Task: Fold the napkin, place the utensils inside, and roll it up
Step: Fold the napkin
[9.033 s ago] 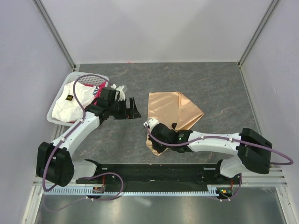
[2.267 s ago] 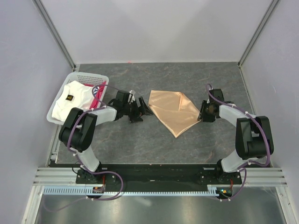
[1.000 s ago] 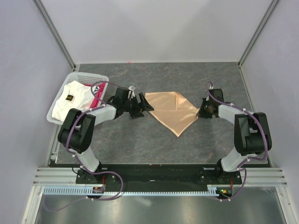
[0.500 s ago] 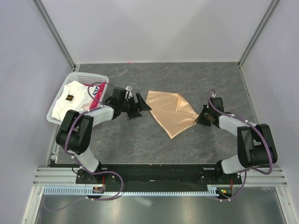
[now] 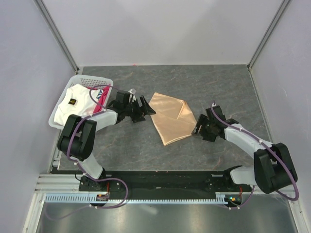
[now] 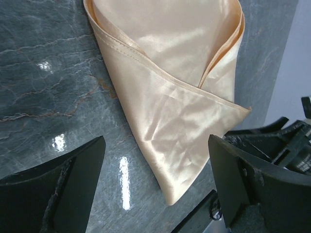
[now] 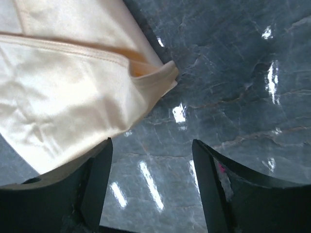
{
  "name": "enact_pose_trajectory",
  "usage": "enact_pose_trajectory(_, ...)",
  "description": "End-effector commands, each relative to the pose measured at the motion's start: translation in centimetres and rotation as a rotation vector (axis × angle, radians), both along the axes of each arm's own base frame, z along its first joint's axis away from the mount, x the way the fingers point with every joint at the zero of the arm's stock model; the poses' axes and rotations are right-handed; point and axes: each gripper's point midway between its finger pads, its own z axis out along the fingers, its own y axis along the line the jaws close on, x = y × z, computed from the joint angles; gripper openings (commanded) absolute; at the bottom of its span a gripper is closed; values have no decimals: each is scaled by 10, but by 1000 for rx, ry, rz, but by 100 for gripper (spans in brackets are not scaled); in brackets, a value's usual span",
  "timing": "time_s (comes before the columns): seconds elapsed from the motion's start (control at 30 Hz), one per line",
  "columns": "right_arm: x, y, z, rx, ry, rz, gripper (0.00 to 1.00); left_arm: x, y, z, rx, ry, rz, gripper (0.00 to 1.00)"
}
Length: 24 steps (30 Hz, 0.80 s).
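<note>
The peach-tan napkin [image 5: 171, 118] lies folded into a rough triangle in the middle of the table, its point toward the near edge. In the left wrist view the napkin [image 6: 180, 92] shows layered folds. My left gripper [image 5: 147, 108] stands open just off the cloth's left edge; it [image 6: 155, 179] has nothing between its jaws. My right gripper [image 5: 198, 127] is open beside the cloth's right corner, with bare table between its jaws [image 7: 151, 184] and the napkin [image 7: 73, 87] just beyond them. No utensils are in view.
A white basket [image 5: 57, 111] at the left holds a white cloth [image 5: 73, 104] with a dark mark and a pink-red cloth [image 5: 100, 101]. Walls enclose the grey stone table [image 5: 223, 92] on three sides.
The right gripper has moved right to the napkin's right corner, let go of it, and opened. The napkin has shifted left and narrowed. The left gripper moved lower.
</note>
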Motion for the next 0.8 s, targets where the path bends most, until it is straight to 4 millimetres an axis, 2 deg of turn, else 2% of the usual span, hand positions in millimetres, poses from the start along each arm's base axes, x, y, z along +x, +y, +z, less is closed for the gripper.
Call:
enact_pose_trajectory(0.0, 8, -8, 43, -65, -34, 32, 76, 8, 8, 4, 49, -63, 4, 94)
enact_pose_trajectory(0.03, 17, -9, 54, -73, -61, 36, 77, 8, 9, 3, 59, -56, 7, 94)
enact_pose_trajectory(0.07, 19, -10, 56, -92, -63, 57, 77, 9, 10, -1, 70, -49, 10, 94)
enact_pose_trajectory(0.17, 37, -16, 57, -119, -76, 81, 77, 12, 11, -3, 91, -45, 10, 93)
enact_pose_trajectory(0.2, 43, -20, 52, -124, -60, 82, 77, 13, 10, -6, 100, -45, 6, 93)
enact_pose_trajectory(0.23, 52, -19, 57, -116, -76, 98, 77, 7, 11, -12, 123, -12, 2, 93)
enact_pose_trajectory(0.27, 60, -20, 57, -124, -100, 134, 77, 12, 12, -11, 141, -22, 6, 92)
enact_pose_trajectory(0.3, 67, -23, 51, -129, -91, 150, 76, 10, 11, -15, 152, -10, 1, 92)
enact_pose_trajectory(0.37, 85, -19, 56, -116, -125, 193, 75, 12, 10, -17, 163, -3, 1, 91)
enact_pose_trajectory(0.4, 91, -19, 48, -124, -116, 229, 74, 12, 9, -22, 167, 8, -3, 89)
enact_pose_trajectory(0.47, 105, -12, 50, -91, -151, 268, 71, 15, 6, -21, 165, 5, -9, 88)
enact_pose_trajectory(0.5, 109, -12, 42, -88, -140, 282, 70, 15, 3, -21, 167, 7, -14, 85)
enact_pose_trajectory(0.57, 116, -8, 38, -73, -148, 303, 67, 20, 0, -23, 172, 10, -21, 82)
enact_pose_trajectory(0.6, 117, -9, 30, -70, -135, 313, 65, 20, -2, -24, 177, 20, -28, 79)
enact_pose_trajectory(0.77, 118, -3, 17, -36, -130, 340, 58, 26, -2, -33, 216, 36, -39, 71)
